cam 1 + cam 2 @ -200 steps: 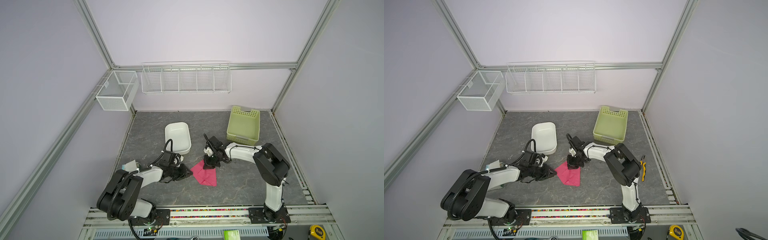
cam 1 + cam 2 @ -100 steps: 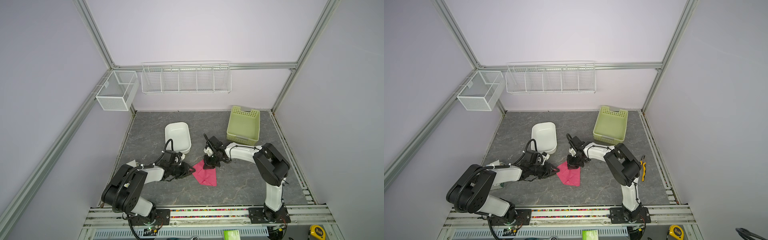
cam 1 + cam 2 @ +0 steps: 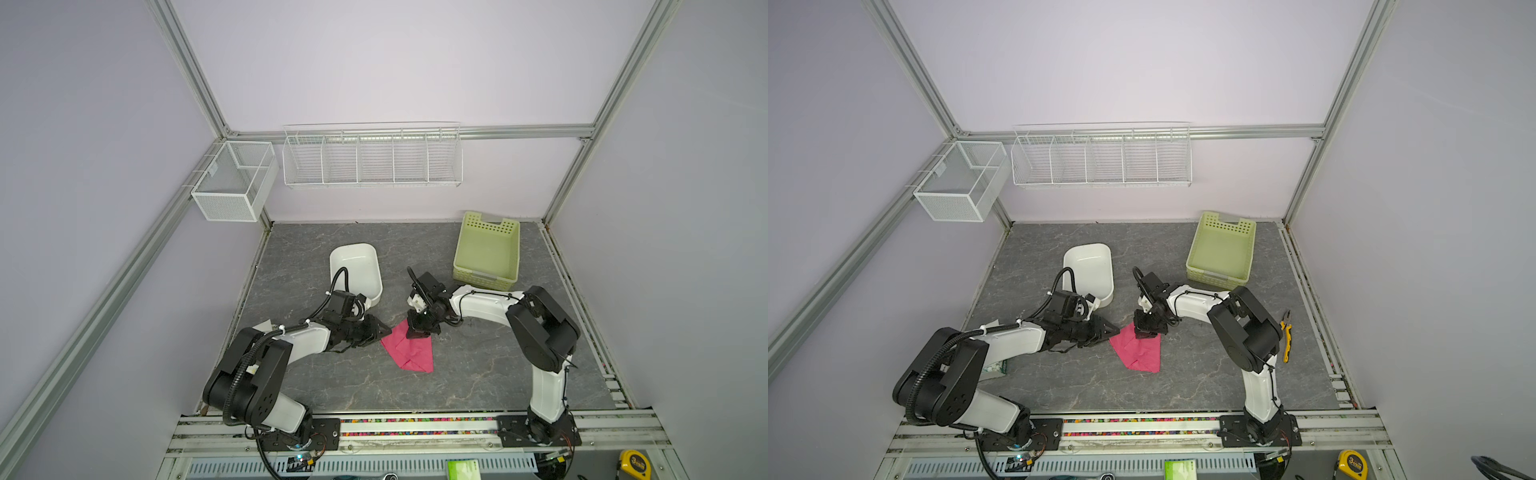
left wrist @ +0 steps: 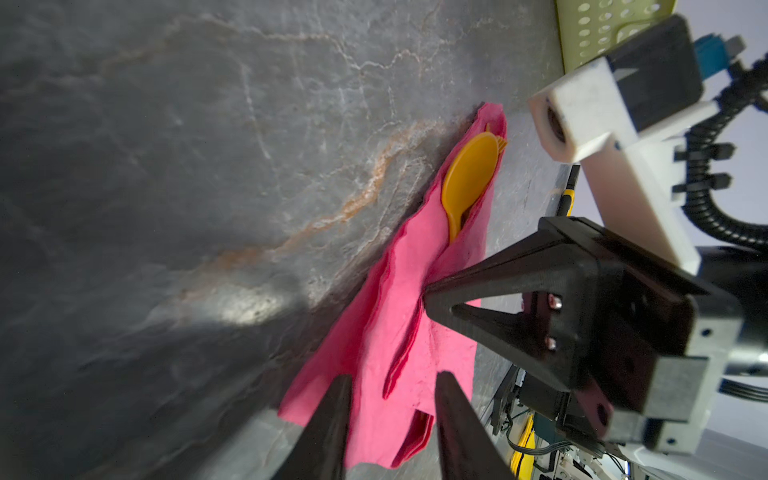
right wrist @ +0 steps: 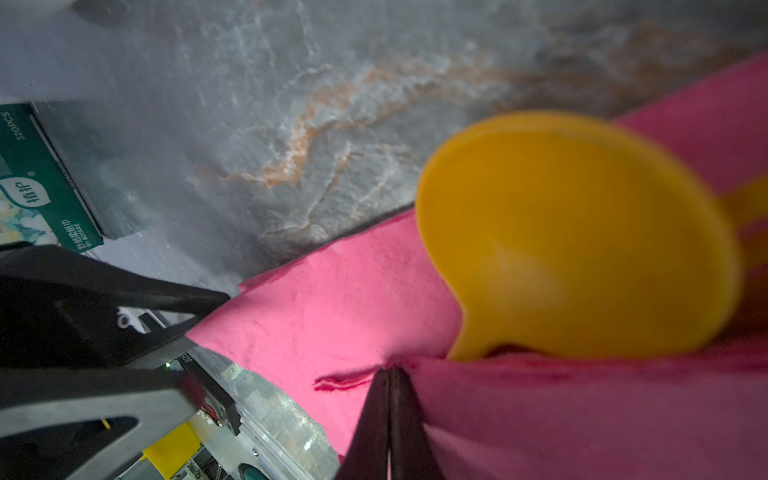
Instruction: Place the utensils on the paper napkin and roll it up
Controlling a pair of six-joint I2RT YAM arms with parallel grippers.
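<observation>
The napkin (image 3: pixel 409 351) is shown on the tabletop (image 3: pixel 478 374), about midway between the left and right edges and nearer the front edge than the back. It is folded over itself into a flat, wedge-shaped bundle with several loose plies showing along one side. In the left wrist view the round bowl of the spoon (image 4: pixel 469 174) is seen projecting from one end of the bundle, with the tines of the fork (image 4: pixel 502 143) just behind it. The knife cannot be made out and is presumed wrapped inside.

The placing step is therefore judged done, and the rolling begun but not finished. The paper is lapped over the handles rather than wound tightly, and an open flap is left at the end nearest the left gripper (image 4: pixel 394 376).

The right gripper (image 5: pixel 388 372) is held with its jaws together, the tip pressed onto the fold near the spoon's neck. Whether a ply is pinched between them cannot be told. The left gripper is seen with its fingers apart, set to either side of the free flap and closed on nothing.

The tub (image 3: pixel 355 266) and the basket (image 3: pixel 486 249) stand well apart, toward the back edge, and take no part here.
</observation>
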